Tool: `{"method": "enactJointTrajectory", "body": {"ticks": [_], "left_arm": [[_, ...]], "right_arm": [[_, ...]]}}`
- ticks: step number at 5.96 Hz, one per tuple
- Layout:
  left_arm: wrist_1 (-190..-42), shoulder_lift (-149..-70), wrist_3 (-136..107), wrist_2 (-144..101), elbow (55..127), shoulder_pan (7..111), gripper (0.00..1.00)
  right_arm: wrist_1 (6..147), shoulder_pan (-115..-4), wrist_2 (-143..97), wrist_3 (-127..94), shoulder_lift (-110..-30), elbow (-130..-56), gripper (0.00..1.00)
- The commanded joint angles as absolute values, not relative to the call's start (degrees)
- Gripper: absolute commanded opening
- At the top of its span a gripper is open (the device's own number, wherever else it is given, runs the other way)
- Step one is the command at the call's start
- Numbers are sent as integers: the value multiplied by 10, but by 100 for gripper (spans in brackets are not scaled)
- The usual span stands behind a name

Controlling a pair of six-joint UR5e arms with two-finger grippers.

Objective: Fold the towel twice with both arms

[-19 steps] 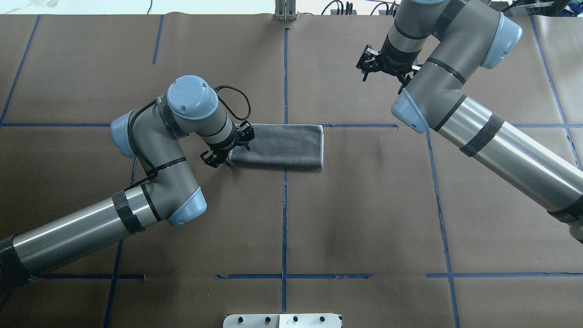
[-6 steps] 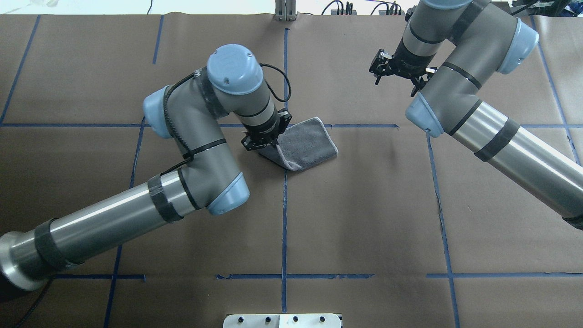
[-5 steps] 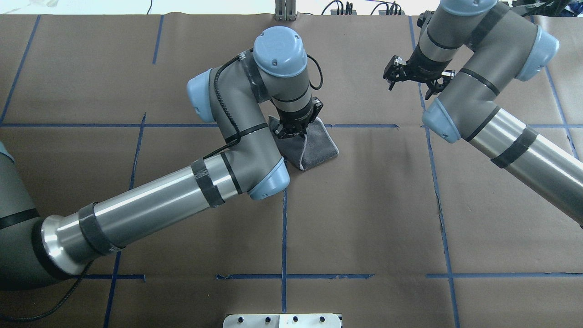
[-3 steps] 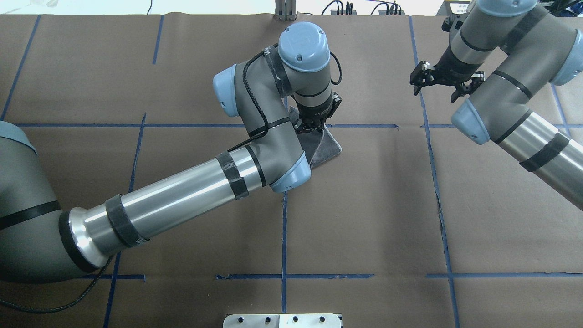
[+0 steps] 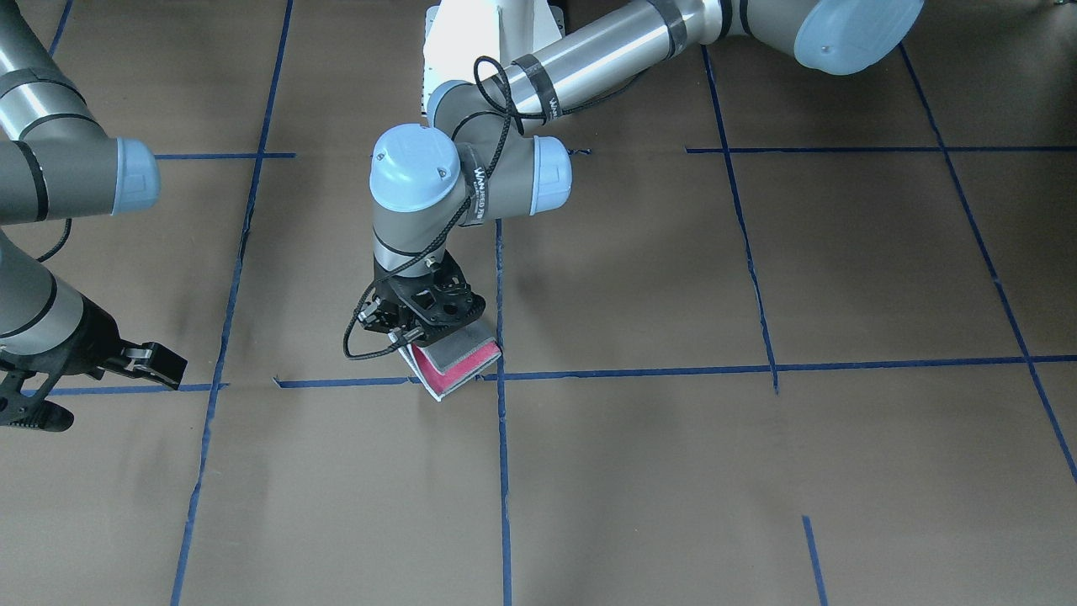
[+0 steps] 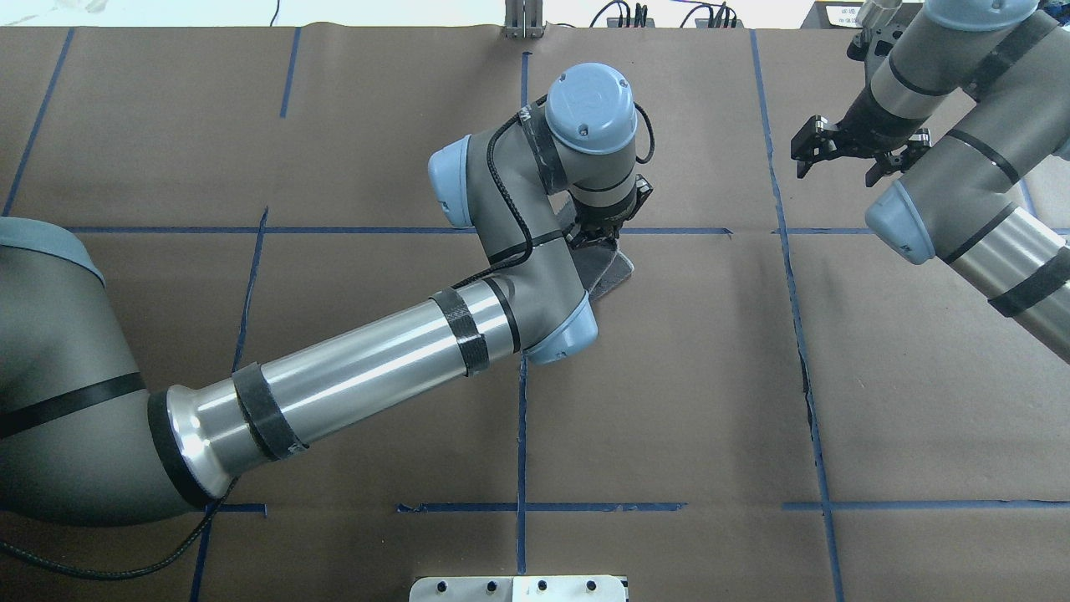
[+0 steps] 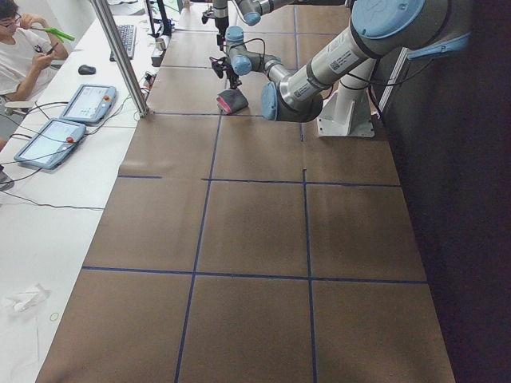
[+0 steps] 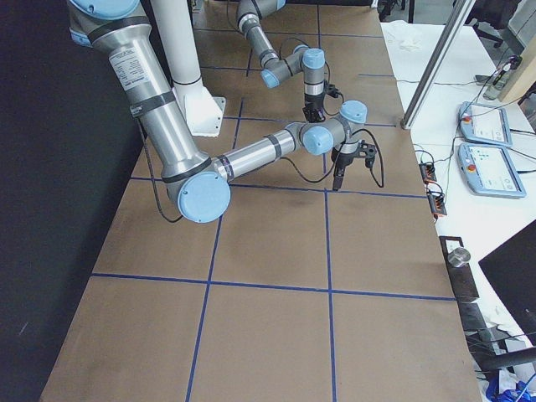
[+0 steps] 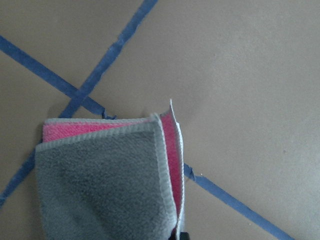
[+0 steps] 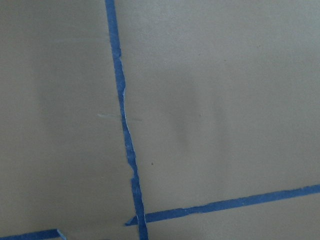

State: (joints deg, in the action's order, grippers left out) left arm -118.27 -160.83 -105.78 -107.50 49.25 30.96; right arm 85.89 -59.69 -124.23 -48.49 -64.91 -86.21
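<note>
The towel (image 5: 458,360) lies doubled over at a blue tape crossing, with its pink-red inner face showing at the open edge and grey on top. My left gripper (image 5: 418,326) stands right over it, shut on its lifted end. In the overhead view the left gripper (image 6: 598,237) and forearm hide most of the towel (image 6: 617,272). The left wrist view shows the grey top layer (image 9: 100,190) over the pink layer. My right gripper (image 6: 846,159) is open and empty, far to the right of the towel; it also shows in the front view (image 5: 92,391).
Brown paper covers the table, marked with a blue tape grid (image 6: 522,418). The white pedestal base (image 5: 492,38) stands behind the left arm. A white plate with bolts (image 6: 518,589) sits at the near edge. Tablets (image 7: 68,120) lie on a side table.
My left gripper has carried the towel's left end up and to the right over the rest, folding it smaller. My right arm has drawn back to the right.
</note>
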Motion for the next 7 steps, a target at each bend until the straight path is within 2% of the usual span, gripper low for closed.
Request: {"method": "enactJointTrajectory", "body": {"ticks": [1,2,3,4,5,6,7], "left_arm": [[-1279,-1610,-1057,-1029,461,294,100],[-1276,-1608,-1054,-1037,470,305,100],[-1228,-1579,-1048,-1128,515,341,100],[-1187,-1502,-1031,-1192,631,391,100],[-1106,-1387,-946,-1209,788,416,100],[-973,-1300,-820,-1209,937,441,100],[-870,-1229,-681,-1209,1041,486,100]], "right_arm": [[858,-600,-1242,-481,-657,-862,100],[849,-605,-1242,-475,-664,-862,100],[843,-623,-1247,-438,-677,-862,100],[842,-647,-1266,-401,-692,-862,100],[842,-673,-1288,-356,-715,-870,100],[842,-686,-1288,-328,-735,-880,100],[843,-696,-1288,-302,-740,-878,100]]}}
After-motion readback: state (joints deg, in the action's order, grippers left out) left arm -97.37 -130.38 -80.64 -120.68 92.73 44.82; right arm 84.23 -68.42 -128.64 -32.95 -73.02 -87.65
